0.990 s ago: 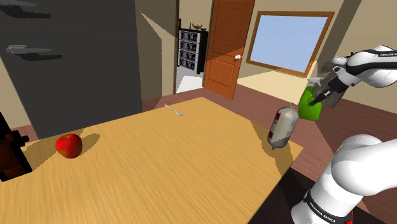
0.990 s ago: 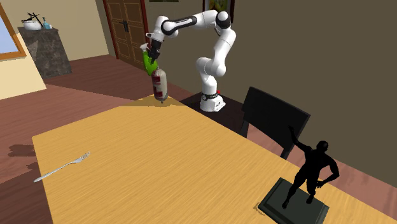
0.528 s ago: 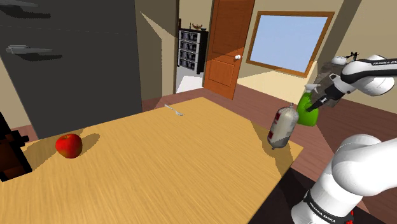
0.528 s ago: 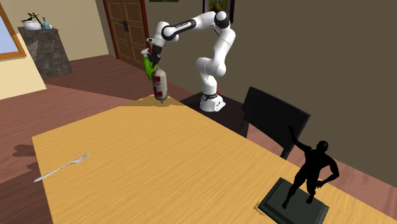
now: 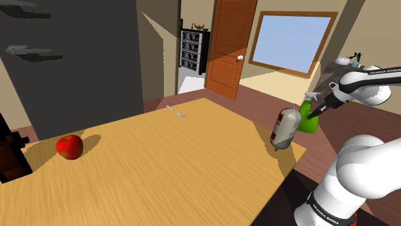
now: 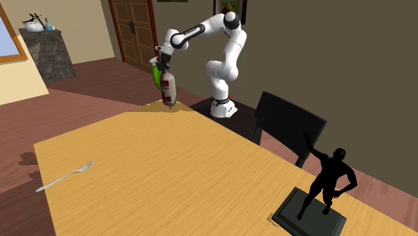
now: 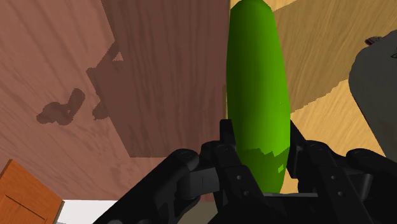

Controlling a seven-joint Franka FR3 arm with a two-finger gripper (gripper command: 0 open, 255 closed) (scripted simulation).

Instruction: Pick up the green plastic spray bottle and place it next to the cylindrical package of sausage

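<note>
The green spray bottle point(image 5: 310, 121) hangs in the air at the table's corner, partly behind the sausage package point(image 5: 285, 126) in the shoulder view. That package is a grey cylinder with a red and white label, standing upright on the corner. My gripper point(image 5: 319, 111) is shut on the bottle's upper part. In the second exterior view the bottle point(image 6: 155, 74) shows just left of the package point(image 6: 167, 88), below the gripper point(image 6: 161, 62). In the wrist view the bottle point(image 7: 257, 89) is clasped between the fingers point(image 7: 228, 135) of my gripper point(image 7: 259, 137), over the table's edge and the floor.
A red apple point(image 5: 69, 146) and a fork point(image 5: 175, 110) lie on the wooden table point(image 5: 173, 167). A black statue point(image 6: 323, 182) stands at the other end, with a dark chair point(image 6: 288, 124) beside the table. The robot's stand point(image 6: 221, 108) is behind the package.
The arm has lowered the bottle and carried it closer to the sausage package, from above it to level with its upper half. The fingers have stayed shut on the bottle.
</note>
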